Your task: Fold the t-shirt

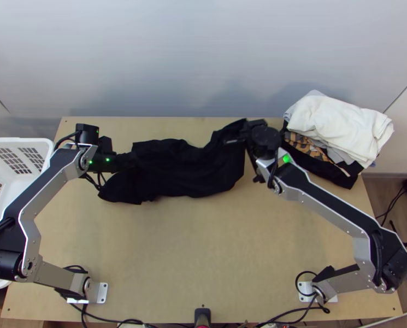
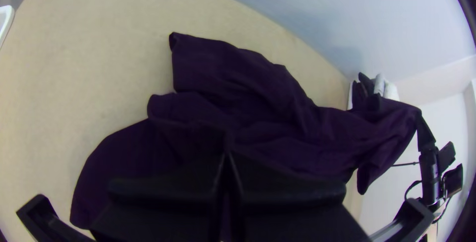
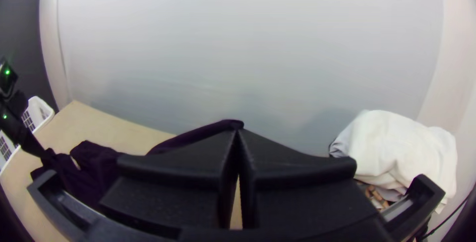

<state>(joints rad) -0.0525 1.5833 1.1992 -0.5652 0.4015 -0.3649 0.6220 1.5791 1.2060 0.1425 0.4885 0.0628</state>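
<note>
Taking the table's (image 1: 203, 246) centre as the dial and its near edge as 6 o'clock, the shirt (image 1: 187, 169) lies across the far half, from 10 round to 1 o'clock, rumpled and drawn out sideways. At 10, the left gripper (image 2: 227, 153) has its fingers pressed together, pinching what looks like a ridge of the cloth near that end. At 1, a bit farther off, the right gripper (image 3: 237, 132) nips the other end and holds it up, some cloth drooping below.

The job looks barely begun: both ends are caught, but I can't make out one clean fold. Left to do, I'd judge: spread it flat, fold it, square it up. Beyond, at 2, sits the pile of clothes (image 1: 340, 126).
</note>
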